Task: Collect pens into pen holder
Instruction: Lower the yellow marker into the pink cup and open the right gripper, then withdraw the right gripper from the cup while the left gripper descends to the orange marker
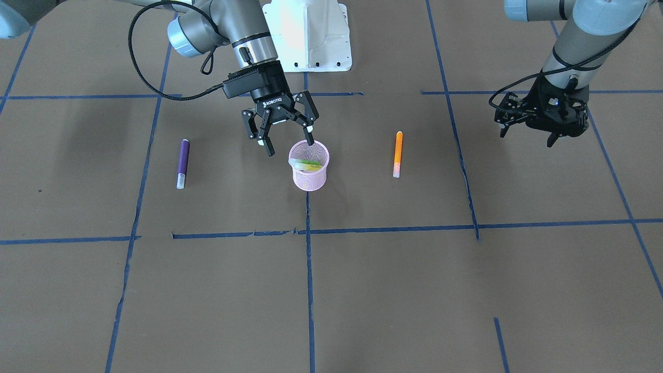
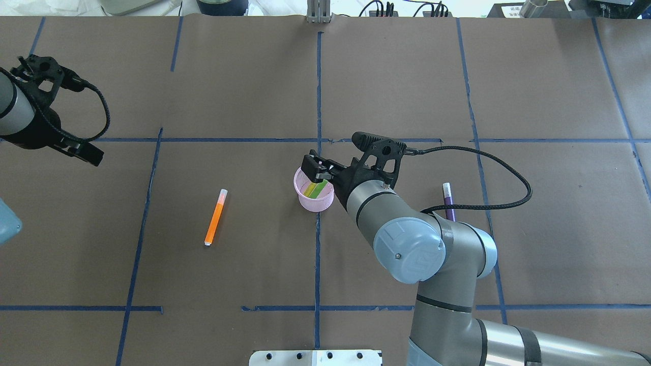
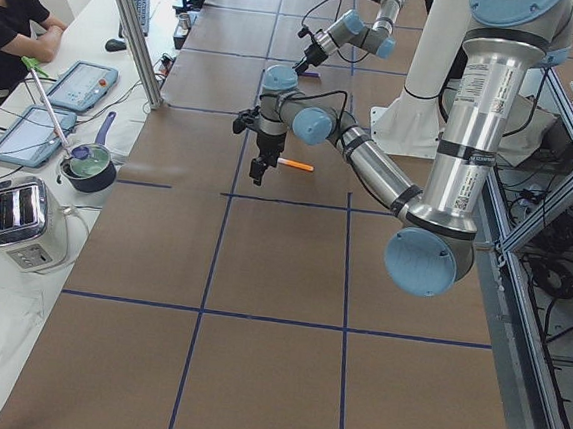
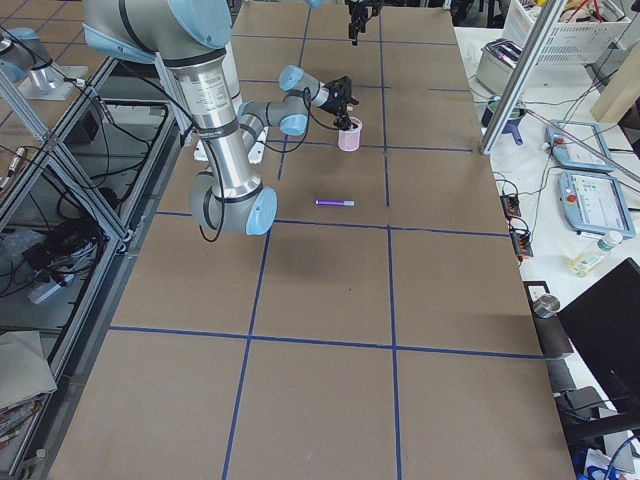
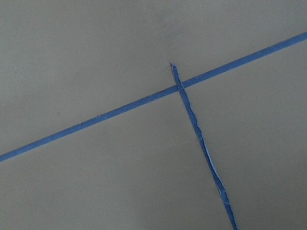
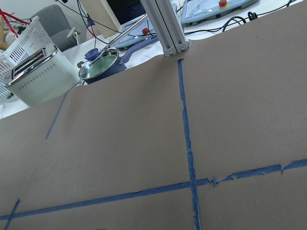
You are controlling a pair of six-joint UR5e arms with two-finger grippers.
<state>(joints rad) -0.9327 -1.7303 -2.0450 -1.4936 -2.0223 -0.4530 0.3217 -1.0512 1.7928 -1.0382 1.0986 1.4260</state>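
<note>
The pink mesh pen holder [image 1: 309,176] stands upright near the table's middle; it also shows in the overhead view [image 2: 311,202]. The green pen [image 1: 310,165] lies tilted inside it. My right gripper [image 1: 290,147] is open and empty, just above the holder's rim on the robot's side, seen in the overhead view [image 2: 318,174] too. The purple pen [image 1: 182,163] lies flat on the table apart from the holder. The orange pen [image 1: 398,154] lies flat on the other side. My left gripper [image 1: 527,135] is open and empty, away from the orange pen.
Brown paper with blue tape lines [image 1: 309,290] covers the table. The robot's white base [image 1: 311,33] is behind the holder. A toaster [image 3: 23,220], a pot [image 3: 88,165] and tablets sit off the table's far edge by an operator.
</note>
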